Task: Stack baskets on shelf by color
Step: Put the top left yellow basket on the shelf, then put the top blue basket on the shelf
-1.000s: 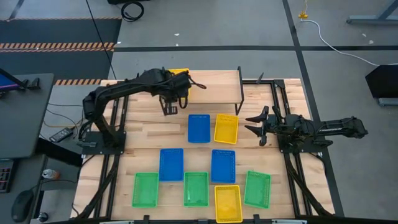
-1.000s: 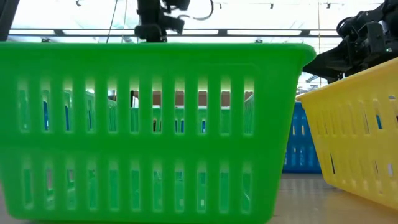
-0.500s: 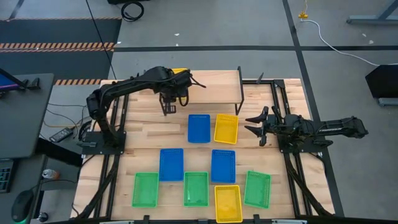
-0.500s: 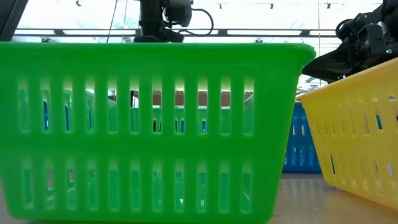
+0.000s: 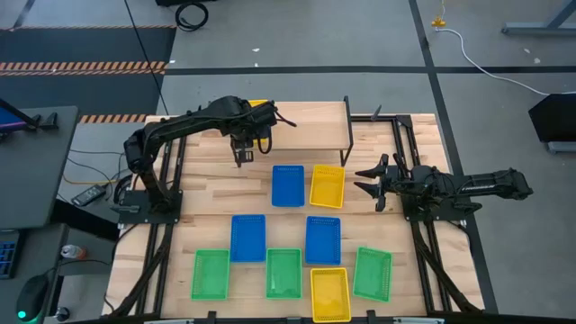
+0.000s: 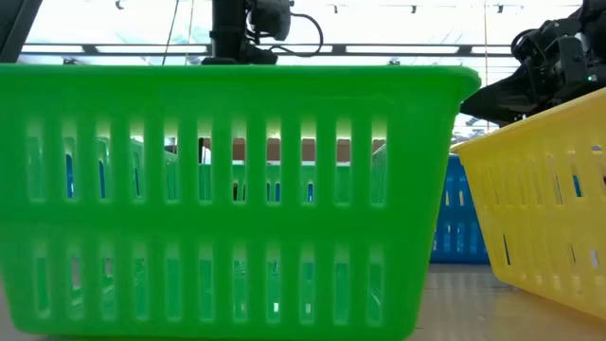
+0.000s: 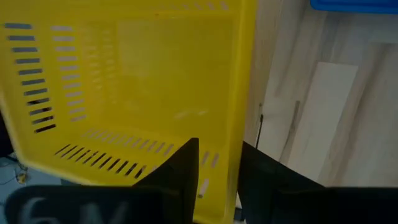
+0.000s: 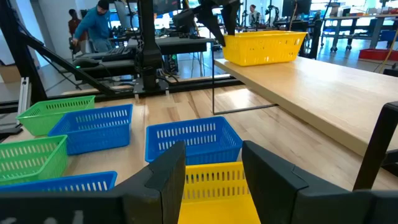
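Observation:
A yellow basket sits at the left end of the shelf, a light plank on thin black legs. My left gripper is over it, opening around its wall. In the right wrist view this yellow basket stands level on the plank. My right gripper is open and hovers just right of a yellow basket on the table, touching nothing. Several more baskets lie on the tabletop: blue, blue, blue, green, green, green, yellow. My left gripper is letting go of the yellow basket at one side wall, close to a corner. One finger is inside the basket and the other is outside. The fingers come from above, pointing down. The basket's underside rests on the shelf's left end.
The rest of the shelf top toward the right is bare plank. In the low view a green basket fills the foreground, with a yellow one beside it. Black frame rails run along both table sides. A person stands in the room beyond.
My left gripper, with the yellow basket's wall between its fingers, has shifted a little toward the table's far edge over the shelf's left end. It has been nearly still for the last half second. My right arm has kept still.

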`<state>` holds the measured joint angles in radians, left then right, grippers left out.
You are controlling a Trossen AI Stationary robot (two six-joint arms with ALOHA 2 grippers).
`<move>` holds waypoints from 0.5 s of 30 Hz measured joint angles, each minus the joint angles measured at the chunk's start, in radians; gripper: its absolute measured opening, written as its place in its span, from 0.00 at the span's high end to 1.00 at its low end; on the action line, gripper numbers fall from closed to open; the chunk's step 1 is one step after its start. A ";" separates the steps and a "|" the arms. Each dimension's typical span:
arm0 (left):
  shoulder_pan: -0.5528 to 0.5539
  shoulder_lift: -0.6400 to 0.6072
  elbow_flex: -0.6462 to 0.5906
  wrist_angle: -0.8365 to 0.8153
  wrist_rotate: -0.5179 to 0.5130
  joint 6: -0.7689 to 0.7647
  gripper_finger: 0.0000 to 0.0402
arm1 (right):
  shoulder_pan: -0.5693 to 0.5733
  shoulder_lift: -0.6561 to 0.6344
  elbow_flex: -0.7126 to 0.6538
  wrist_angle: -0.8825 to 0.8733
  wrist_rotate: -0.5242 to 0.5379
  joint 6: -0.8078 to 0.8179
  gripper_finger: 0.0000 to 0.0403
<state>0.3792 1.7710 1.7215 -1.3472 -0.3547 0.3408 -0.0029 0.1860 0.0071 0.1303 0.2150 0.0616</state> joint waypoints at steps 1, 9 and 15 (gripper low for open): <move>-0.004 -0.007 0.003 -0.005 -0.007 0.005 0.74 | 0.000 0.000 0.000 0.000 0.000 0.000 0.59; -0.084 -0.013 0.166 -0.047 0.000 -0.076 0.74 | 0.000 0.000 0.000 0.002 0.001 -0.001 0.59; -0.217 -0.009 0.167 0.043 0.153 -0.164 0.74 | 0.000 0.000 0.000 0.001 0.001 -0.001 0.59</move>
<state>0.1625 1.7616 1.8885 -1.3040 -0.2018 0.1770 -0.0029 0.1860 0.0071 0.1314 0.2161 0.0608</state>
